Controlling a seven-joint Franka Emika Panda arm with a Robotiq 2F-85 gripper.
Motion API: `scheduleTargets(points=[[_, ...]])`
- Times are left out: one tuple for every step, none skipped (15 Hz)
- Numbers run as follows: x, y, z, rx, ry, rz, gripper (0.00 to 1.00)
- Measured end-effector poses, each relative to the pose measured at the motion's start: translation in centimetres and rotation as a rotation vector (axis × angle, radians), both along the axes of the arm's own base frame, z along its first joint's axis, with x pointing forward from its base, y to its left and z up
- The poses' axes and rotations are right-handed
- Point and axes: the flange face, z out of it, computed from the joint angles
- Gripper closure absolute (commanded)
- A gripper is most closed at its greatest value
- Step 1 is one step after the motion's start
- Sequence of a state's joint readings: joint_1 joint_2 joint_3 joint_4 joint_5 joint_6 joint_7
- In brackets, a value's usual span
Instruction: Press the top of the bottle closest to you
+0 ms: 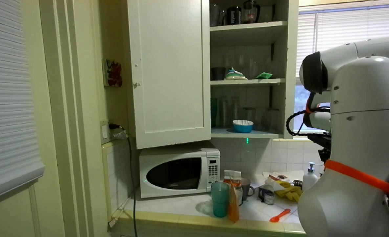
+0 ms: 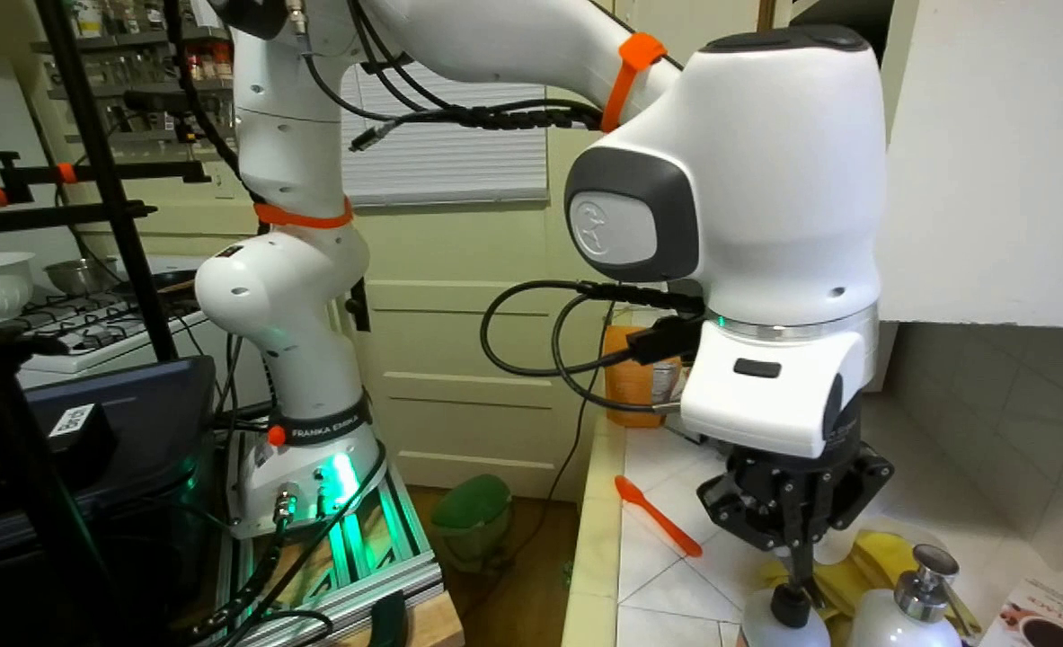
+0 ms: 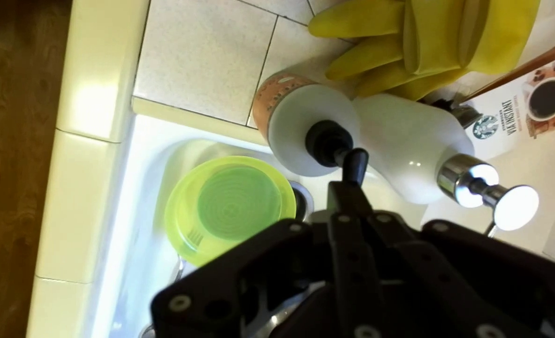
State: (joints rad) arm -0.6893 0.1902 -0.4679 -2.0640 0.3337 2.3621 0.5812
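At the black bottle top, near the sink edge, closed end effector, bare tile alongside.

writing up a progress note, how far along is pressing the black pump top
Looks done: the gripper is shut and lined up at the black pump top of the orange-and-white bottle. In hand: apparently the press itself, since gripper and top meet or nearly meet in the wrist view; contact can't be told. Left: likely pushing down, if not already depressed, then lifting clear.

Black-topped bottle cropped, exterior view
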Motion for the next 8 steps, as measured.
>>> scheduleTargets(points=[[0.09,-0.14,-0.15,-0.003,-0.006,0.005,1.00],[0.19,-0.28,-0.27,-0.003,-0.011,0.008,1.00],[0.31,-0.40,-0.36,-0.004,-0.017,0.012,1.00],[0.44,-0.52,-0.43,-0.004,-0.020,0.016,1.00],[0.55,-0.61,-0.49,-0.005,-0.023,0.022,1.00],[0.63,-0.67,-0.57,-0.005,-0.026,0.025,1.00],[0.74,-0.73,-0.66,-0.005,-0.028,0.028,1.00],[0.83,-0.78,-0.74,-0.005,-0.030,0.032,1.00]])
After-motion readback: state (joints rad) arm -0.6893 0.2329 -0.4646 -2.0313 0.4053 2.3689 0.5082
